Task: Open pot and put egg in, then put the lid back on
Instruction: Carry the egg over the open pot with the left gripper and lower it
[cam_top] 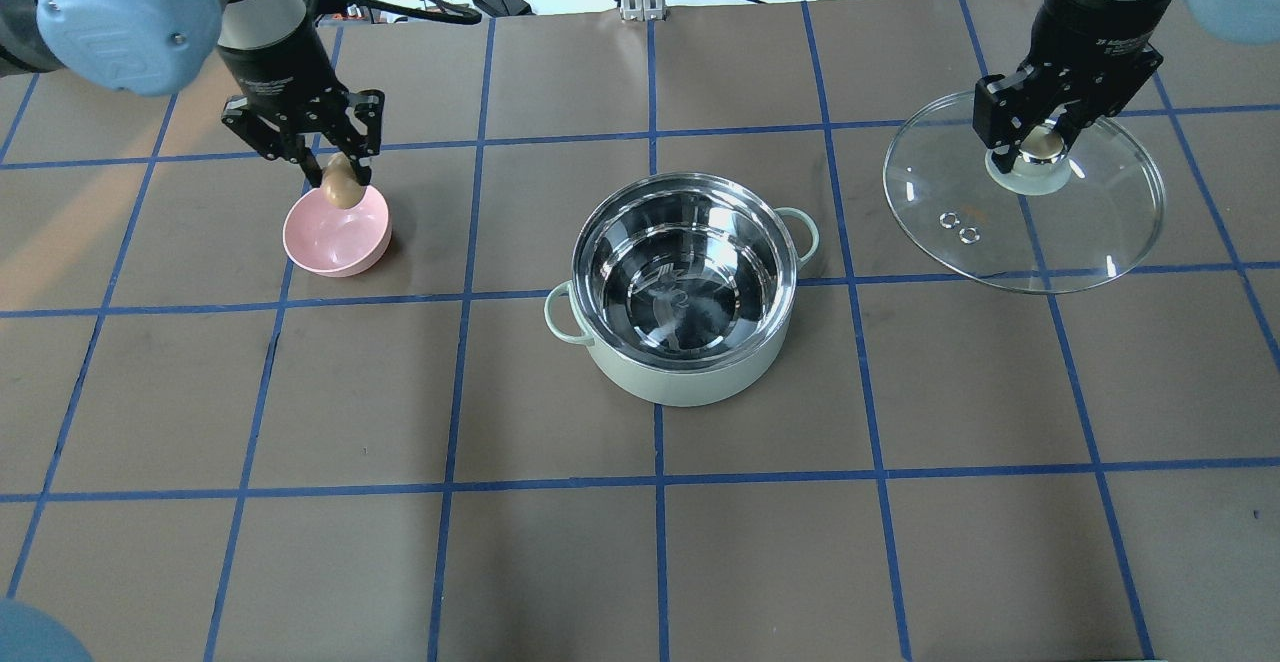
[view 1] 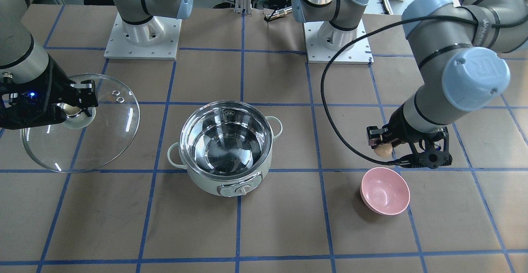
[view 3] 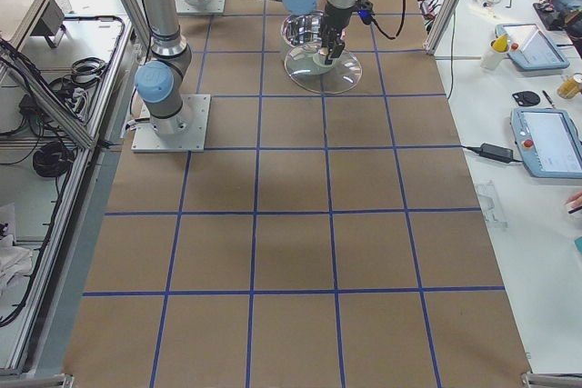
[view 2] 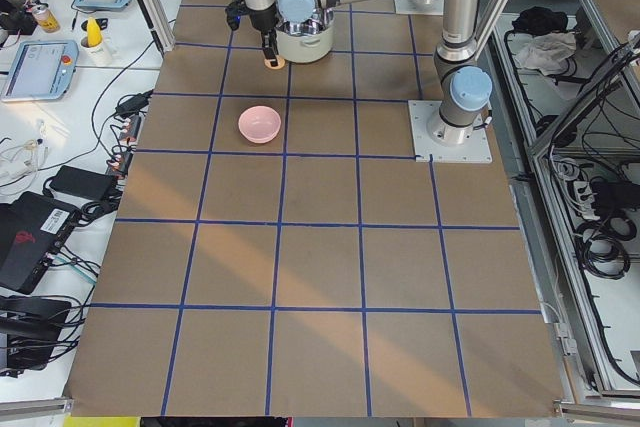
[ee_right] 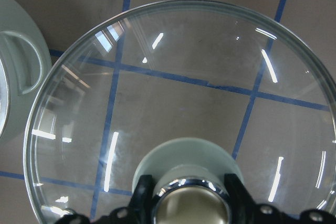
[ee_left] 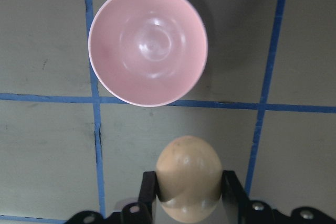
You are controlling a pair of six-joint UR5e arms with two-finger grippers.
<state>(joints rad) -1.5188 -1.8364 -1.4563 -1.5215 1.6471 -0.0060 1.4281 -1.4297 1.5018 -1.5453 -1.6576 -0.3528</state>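
Note:
The pot (cam_top: 690, 292) stands open mid-table, its steel inside bare; it also shows in the front view (view 1: 227, 147). My left gripper (cam_top: 342, 180) is shut on the tan egg (cam_top: 342, 185) and holds it in the air above the pink bowl's (cam_top: 337, 232) far rim. The left wrist view shows the egg (ee_left: 189, 174) between the fingers with the bowl (ee_left: 148, 45) below. My right gripper (cam_top: 1040, 147) is shut on the knob of the glass lid (cam_top: 1025, 197) and holds it to the right of the pot. The right wrist view shows the lid (ee_right: 184, 108) and its knob (ee_right: 191, 203).
The pink bowl (view 1: 385, 190) sits empty on the table to the left of the pot. Blue tape lines grid the brown table. The pot's handle (ee_right: 21, 69) shows at the left edge of the right wrist view. Arm bases (view 1: 142, 29) stand at the robot's side.

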